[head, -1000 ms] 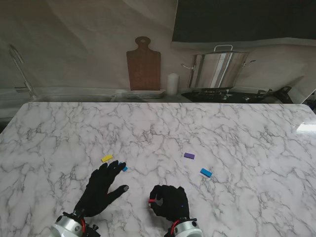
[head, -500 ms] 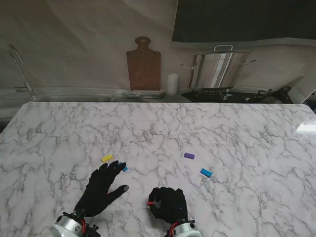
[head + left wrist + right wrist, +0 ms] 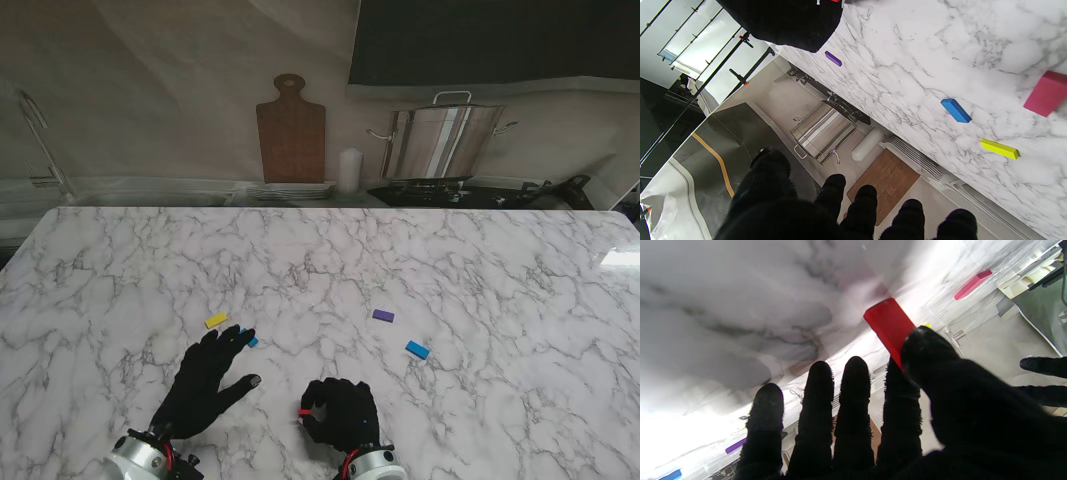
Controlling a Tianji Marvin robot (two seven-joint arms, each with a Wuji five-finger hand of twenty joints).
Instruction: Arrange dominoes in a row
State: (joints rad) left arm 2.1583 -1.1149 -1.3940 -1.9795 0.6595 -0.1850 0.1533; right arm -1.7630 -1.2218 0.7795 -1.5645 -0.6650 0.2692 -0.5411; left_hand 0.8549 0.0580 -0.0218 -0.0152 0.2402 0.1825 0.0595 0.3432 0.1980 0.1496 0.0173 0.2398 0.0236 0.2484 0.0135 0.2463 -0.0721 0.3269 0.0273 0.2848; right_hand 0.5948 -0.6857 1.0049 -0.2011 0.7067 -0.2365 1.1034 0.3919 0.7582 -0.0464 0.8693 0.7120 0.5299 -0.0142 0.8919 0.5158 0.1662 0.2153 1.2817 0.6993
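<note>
Though pinched, red domino (image 3: 888, 323) tilted, table-pointing.

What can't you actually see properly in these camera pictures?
- Pink domino: left wrist view's edge cuts it off; left hand hides it from the stand.
- Red domino: its held end sits behind the right hand's thumb in the right wrist view.
- Table there: blurred, glare-washed.

Blue domino (image 3: 251, 341) half under left hand (image 3: 205, 382)
</note>
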